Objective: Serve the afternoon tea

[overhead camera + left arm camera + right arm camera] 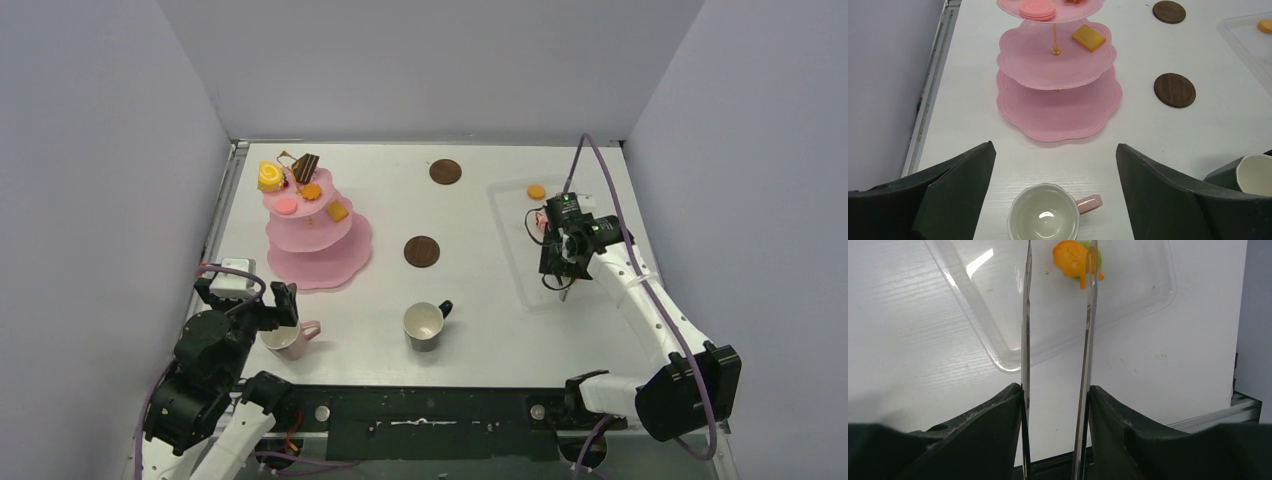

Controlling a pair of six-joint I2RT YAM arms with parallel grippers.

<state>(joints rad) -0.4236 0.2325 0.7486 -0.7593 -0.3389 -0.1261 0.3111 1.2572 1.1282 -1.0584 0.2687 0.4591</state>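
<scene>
The pink three-tier stand [318, 235] [1058, 107] at the left carries several toy pastries, among them a pink macaron [1037, 9] and a yellow biscuit [1088, 38]. My left gripper [265, 305] [1054, 147] hangs open just above the empty pink mug [290, 340] [1044, 215]. The black mug [425, 325] stands to its right. Two brown coasters [421, 251] [445, 171] lie bare. My right gripper [560, 262] [1055, 387] is shut on the metal tongs [1090, 315]. Their blades stand apart over the clear tray [998, 352], the right tip crossing an orange-and-green pastry [1070, 257].
An orange pastry [536, 191] lies at the far end of the clear tray [510, 245], and a small pink item [541, 222] shows beside my right wrist. Walls close in on the left, back and right. The arm bases and a black rail line the near edge.
</scene>
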